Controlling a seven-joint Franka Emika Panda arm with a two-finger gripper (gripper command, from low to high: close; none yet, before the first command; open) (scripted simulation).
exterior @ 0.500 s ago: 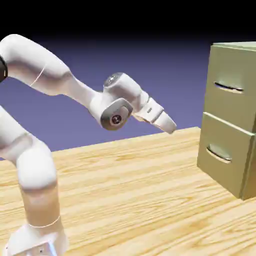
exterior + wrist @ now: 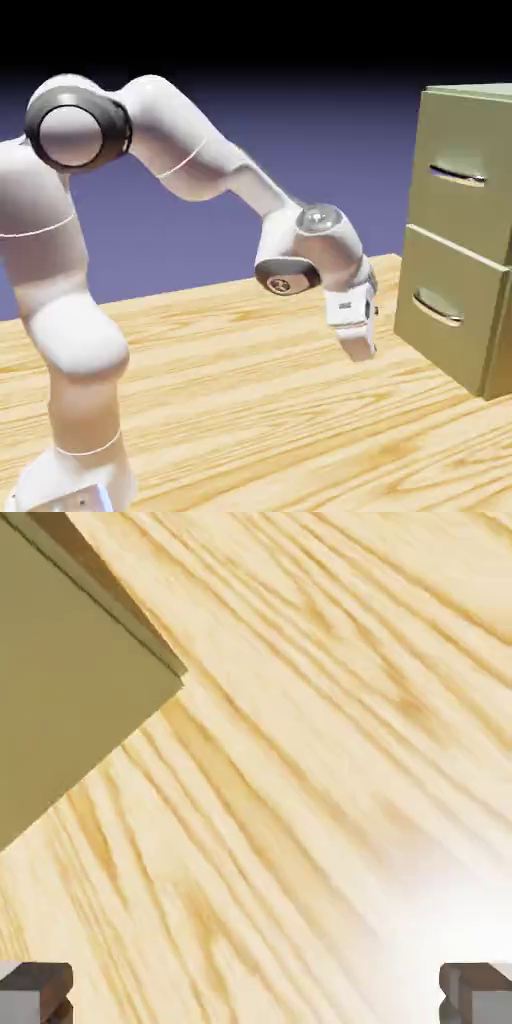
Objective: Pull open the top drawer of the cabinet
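A pale wooden bench with wavy golden-brown grain runs below a blue-violet backdrop that darkens to black at the top; in the hand view, a whitish glare, perhaps reflected light, washes out the grain toward the lower right

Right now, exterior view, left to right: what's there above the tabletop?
Robot base → gripper → cabinet with both drawers shut. Tabletop spans beneath, so left out of the order.
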